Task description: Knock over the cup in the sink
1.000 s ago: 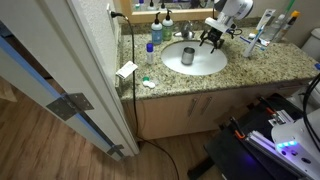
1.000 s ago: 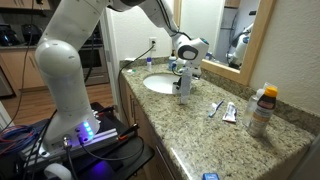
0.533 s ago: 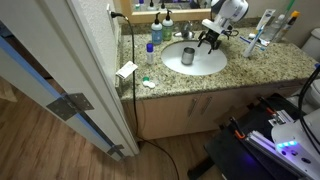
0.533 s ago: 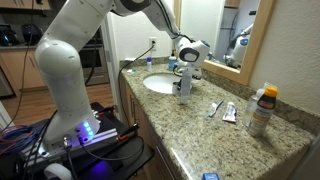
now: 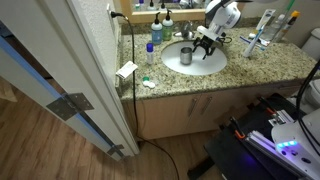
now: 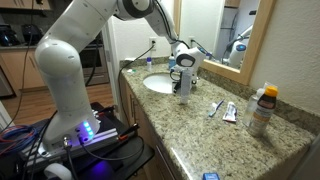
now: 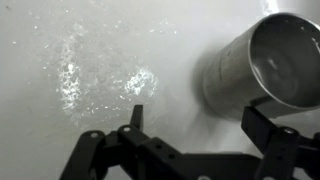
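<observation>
The cup (image 5: 187,57) is small, grey and metallic and stands upright in the white oval sink (image 5: 212,63), left of centre. In the wrist view the cup (image 7: 262,62) fills the upper right, its open mouth visible, over the wet white basin floor (image 7: 70,60). My gripper (image 5: 205,42) hangs over the basin just right of and behind the cup, and I cannot tell whether it touches it. Its fingers (image 7: 200,125) are open and empty, the right finger just below the cup. In an exterior view the gripper (image 6: 183,88) reaches down over the sink (image 6: 155,84) and hides the cup.
A blue-capped bottle (image 5: 152,50) stands on the speckled counter left of the basin, with a chrome faucet (image 5: 186,33) behind it. A toothbrush rack (image 5: 260,38) stands at the right. An orange bottle (image 6: 262,108) and a tube (image 6: 229,113) lie further along the counter.
My gripper has moved across the basin toward the cup and a little lower. The cup still stands upright but has shifted slightly to the left.
</observation>
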{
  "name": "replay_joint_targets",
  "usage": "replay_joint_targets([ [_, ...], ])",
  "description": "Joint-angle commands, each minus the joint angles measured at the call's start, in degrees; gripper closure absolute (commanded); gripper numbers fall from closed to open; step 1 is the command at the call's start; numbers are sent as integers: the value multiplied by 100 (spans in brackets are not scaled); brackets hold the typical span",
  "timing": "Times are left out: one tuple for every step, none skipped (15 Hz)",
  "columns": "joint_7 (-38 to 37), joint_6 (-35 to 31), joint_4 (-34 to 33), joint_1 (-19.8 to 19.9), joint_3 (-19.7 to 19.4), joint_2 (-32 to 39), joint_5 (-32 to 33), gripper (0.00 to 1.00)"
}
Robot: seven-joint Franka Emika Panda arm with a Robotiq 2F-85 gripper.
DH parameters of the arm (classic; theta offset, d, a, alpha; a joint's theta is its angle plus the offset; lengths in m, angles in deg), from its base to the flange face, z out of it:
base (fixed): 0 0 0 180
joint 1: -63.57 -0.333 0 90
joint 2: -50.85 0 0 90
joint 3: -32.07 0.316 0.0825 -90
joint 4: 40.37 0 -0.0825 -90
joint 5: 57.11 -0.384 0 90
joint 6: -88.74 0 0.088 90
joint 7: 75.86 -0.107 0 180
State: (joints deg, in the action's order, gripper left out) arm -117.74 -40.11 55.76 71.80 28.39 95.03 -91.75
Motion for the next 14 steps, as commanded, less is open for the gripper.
replay_joint_targets([
  [1034,-18,85,339,470,-125,-644,0],
  [1365,-70,134,367,528,-159,-870,0],
  [1585,48,139,397,530,-188,-1041,0],
  [1680,240,149,395,464,-217,-1122,0],
  [1773,295,269,358,330,-325,-1083,0],
  [1908,323,375,360,246,-422,-1051,0],
  [2002,321,503,363,137,-546,-965,0],
  [2047,265,645,348,17,-685,-907,0],
  [2032,218,818,295,-168,-857,-736,0],
  [2023,206,976,246,-338,-1027,-513,0],
  [2047,145,1177,242,-478,-1253,-315,0],
  [2013,130,1316,241,-599,-1440,-91,0],
  [2097,194,1506,275,-674,-1717,134,0],
  [2285,310,1628,379,-662,-1970,228,0],
])
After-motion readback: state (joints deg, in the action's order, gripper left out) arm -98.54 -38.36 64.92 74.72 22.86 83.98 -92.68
